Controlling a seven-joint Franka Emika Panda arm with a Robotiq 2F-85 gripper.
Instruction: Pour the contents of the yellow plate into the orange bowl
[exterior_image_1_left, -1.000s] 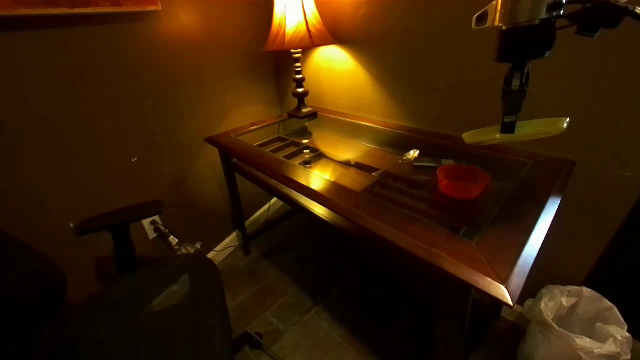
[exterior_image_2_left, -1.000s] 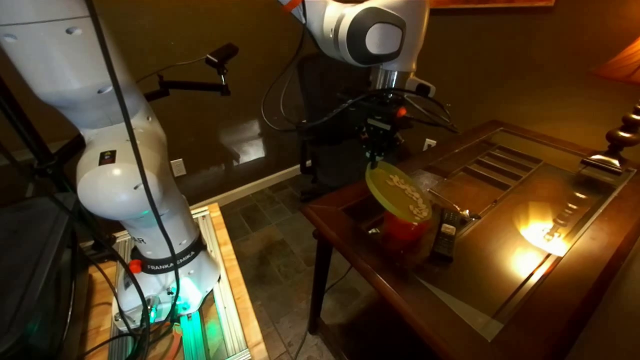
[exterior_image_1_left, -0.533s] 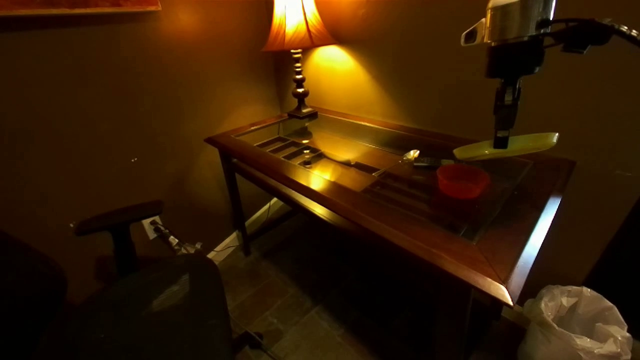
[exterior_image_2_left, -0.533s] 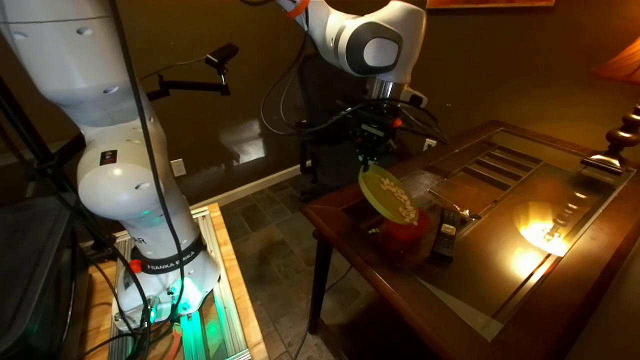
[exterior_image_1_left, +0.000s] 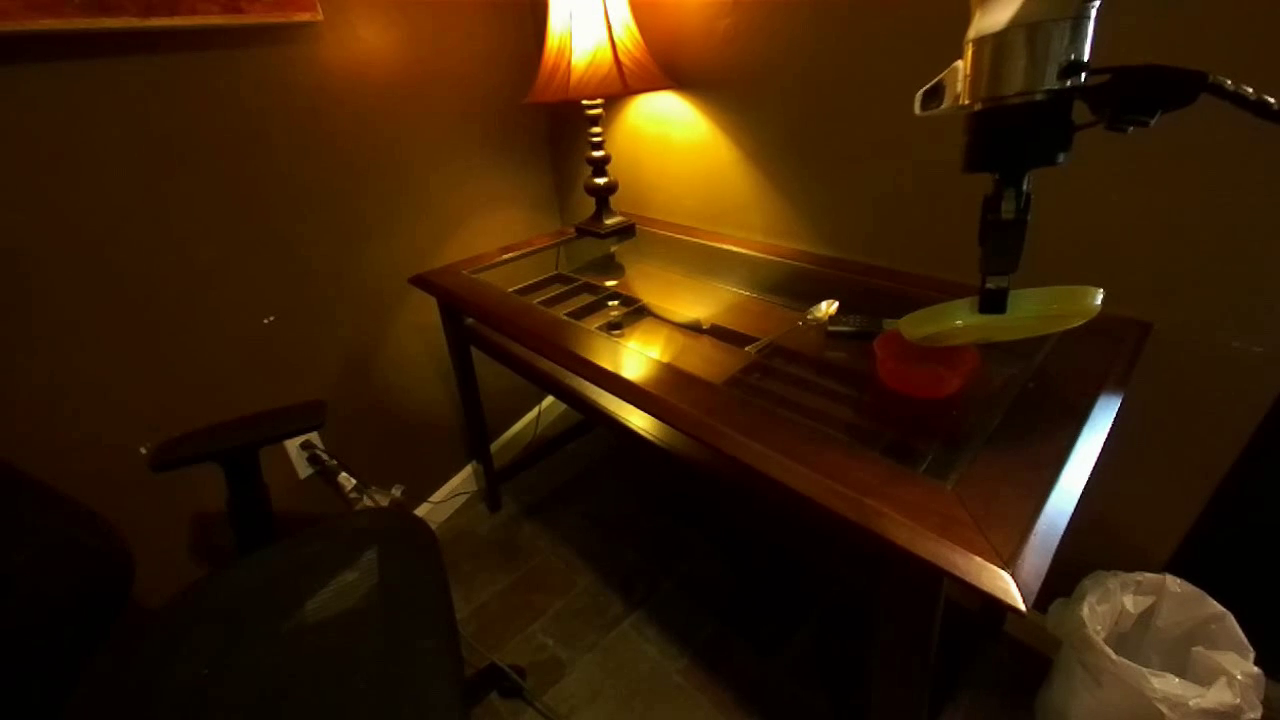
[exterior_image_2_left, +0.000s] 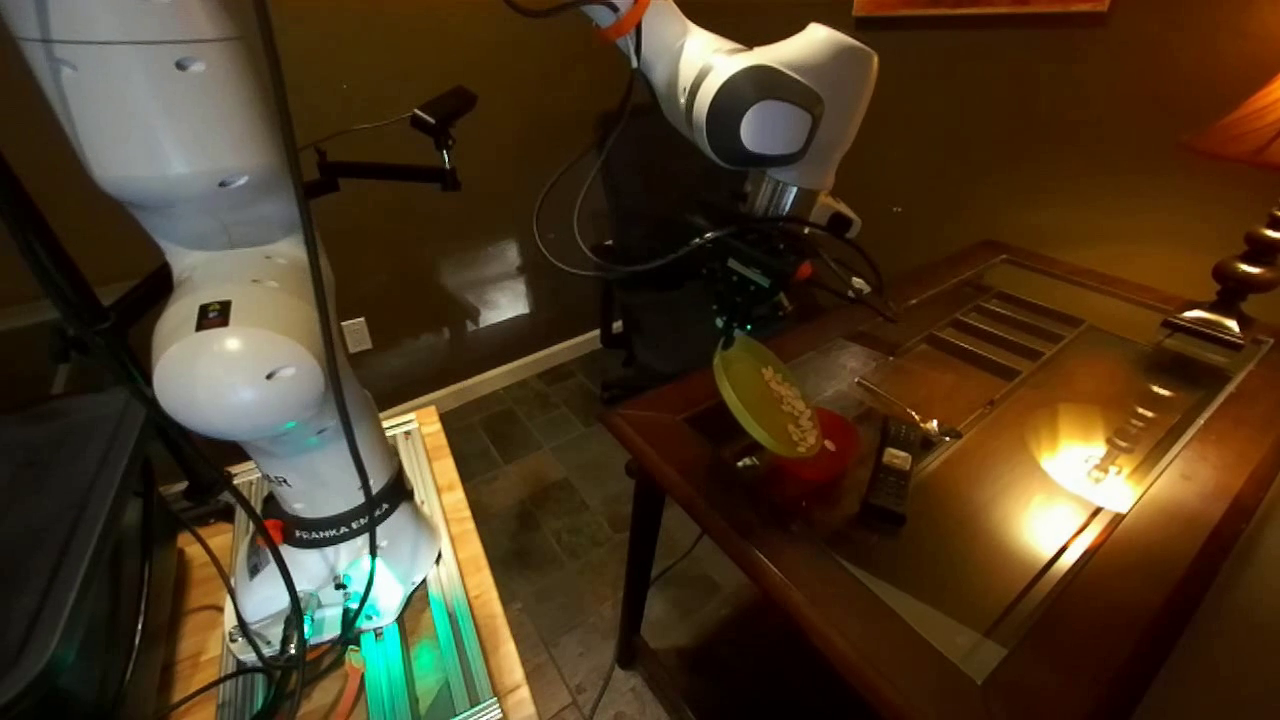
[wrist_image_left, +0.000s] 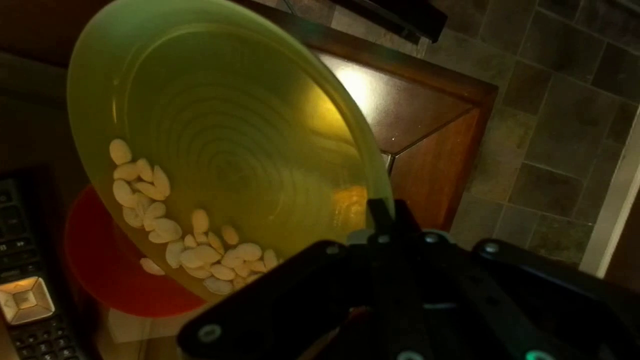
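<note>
Your gripper (wrist_image_left: 392, 212) is pinched on the rim of the yellow plate (wrist_image_left: 240, 120), a finger to either side of the edge, and holds it up over the table (exterior_image_1_left: 850, 480). You have the plate tilted: its low side lies out and down from your grip, over the orange bowl (exterior_image_1_left: 925, 375). The plate is round, but the slant makes an oval of it; in the wrist view the long way runs from upper left to lower right, with your fingertips at the right-hand edge. Pale oval pieces (wrist_image_left: 166, 230) crowd along the low edge, to the left of your fingertips there. The bowl sits upright on the table, below the gripper and off toward the lamp (exterior_image_1_left: 600, 185). The plate's edge covers part of it in all three views; whether the two touch, you cannot tell. One pale piece (wrist_image_left: 151, 266) shows against the red inside, past the plate's edge; falling or landed, you cannot tell that either. From your gripper, the remote control (exterior_image_2_left: 893, 470) lies beyond the bowl, with the spoon (exterior_image_1_left: 822, 311) just past it.
</note>
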